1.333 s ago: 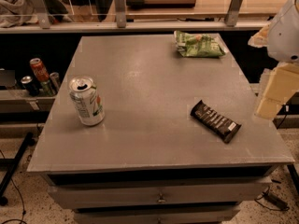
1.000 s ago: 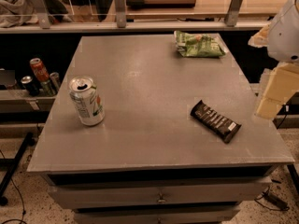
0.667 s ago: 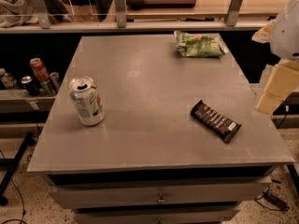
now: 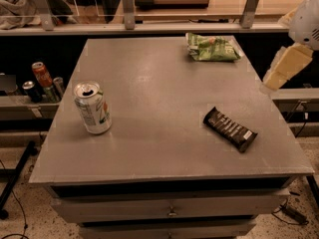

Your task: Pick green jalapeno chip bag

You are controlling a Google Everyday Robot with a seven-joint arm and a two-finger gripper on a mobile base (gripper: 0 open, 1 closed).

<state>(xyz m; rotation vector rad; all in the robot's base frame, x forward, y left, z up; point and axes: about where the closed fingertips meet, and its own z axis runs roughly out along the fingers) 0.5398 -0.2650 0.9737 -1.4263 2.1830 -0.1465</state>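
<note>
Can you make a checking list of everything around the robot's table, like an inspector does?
Surface: grey table, flat, with three things on it.
Job's things: green chip bag lies crinkled at the far right corner, untouched.
Clutter: soda can stands upright at the left; candy bar lies flat at the near right.
Gripper: gripper hangs off the table's right edge, between the bag and the bar, touching nothing.
Cables: a thin cable lies on the floor at the lower right.
Surroundings: more cans on a low shelf at the left; drawers under the table.
</note>
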